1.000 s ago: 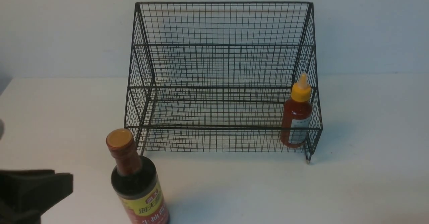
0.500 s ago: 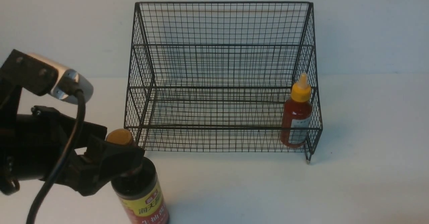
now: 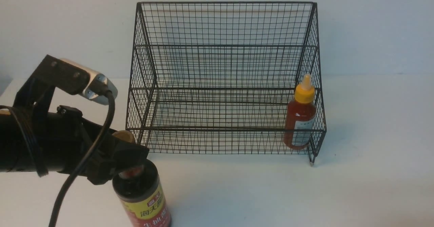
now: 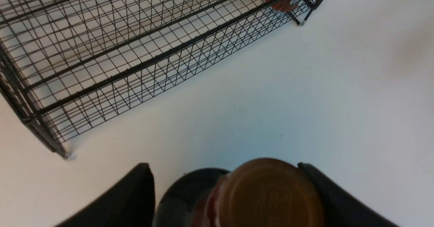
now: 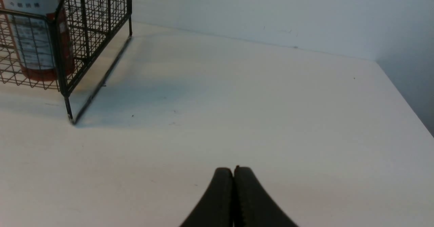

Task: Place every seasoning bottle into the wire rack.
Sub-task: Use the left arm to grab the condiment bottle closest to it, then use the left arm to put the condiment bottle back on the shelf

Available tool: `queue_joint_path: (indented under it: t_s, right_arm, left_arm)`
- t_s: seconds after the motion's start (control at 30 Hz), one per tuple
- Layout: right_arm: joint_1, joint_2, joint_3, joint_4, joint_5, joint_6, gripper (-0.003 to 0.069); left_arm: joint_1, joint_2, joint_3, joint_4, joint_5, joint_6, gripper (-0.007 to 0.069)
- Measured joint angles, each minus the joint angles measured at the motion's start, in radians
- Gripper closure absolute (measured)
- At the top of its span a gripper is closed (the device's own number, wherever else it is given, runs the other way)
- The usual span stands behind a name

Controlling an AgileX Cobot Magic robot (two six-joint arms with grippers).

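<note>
While the small red squeeze bottle with the yellow nozzle cap (image 3: 299, 118) stands inside the black wire-mesh rack (image 3: 223, 129) at its right end, the tall dark soy-sauce bottle with the yellow-and-red label (image 3: 147, 205) is outside, upright on the white table (image 3: 244, 193), on the camera's side of the rack's left corner. One bottle is in and one remains, so the task looks about half done.

The left gripper (image 4: 224, 170) is at the soy-sauce bottle's neck, clearly the nearer of the two. Its jaws stand well parted on either side of the neck, with a visible gap along one finger; the other finger lies close by the orange-brown cap (image 4: 271, 196), and whether it touches I cannot tell. Nothing appears gripped. The right gripper (image 5: 233, 168) is closed, its fingertips together, with nothing between them, well apart from this bottle.

What the coming move turns on is the bottle's vertical long axis against the hand's approach from the left: the jaws need to centre across the neck before they close. Off centre, one finger could push the top and tip the bottle. Once gripped, it probably needs lifting over the rack's front rail, base kept level.
</note>
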Motion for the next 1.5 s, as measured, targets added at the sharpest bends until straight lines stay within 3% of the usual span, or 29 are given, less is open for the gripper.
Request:
queue_joint_path:
  t_s: [0.1,0.2,0.6,0.73,1.23,1.5]
  right_arm:
    - [0.0,0.0,0.0,0.0,0.0,0.0,0.0673]
    - [0.0,0.0,0.0,0.0,0.0,0.0,0.0673]
    - [0.0,0.0,0.0,0.0,0.0,0.0,0.0673]
    - [0.0,0.0,0.0,0.0,0.0,0.0,0.0673]
    - [0.0,0.0,0.0,0.0,0.0,0.0,0.0673]
    - [0.0,0.0,0.0,0.0,0.0,0.0,0.0673]
  left_arm:
    - [0.0,0.008,0.0,-0.001,-0.01,0.0,0.0235]
    - [0.0,0.024,-0.001,0.003,-0.034,0.011,0.0348]
    - [0.0,-0.008,-0.047,0.063,0.032,-0.012,0.0354]
    - [0.0,-0.029,-0.198,0.07,0.148,-0.085,0.0354]
    - [-0.001,0.089,-0.652,0.14,0.328,-0.367,0.0354]
    - [-0.12,0.234,-0.812,0.217,0.319,-0.438,0.0354]
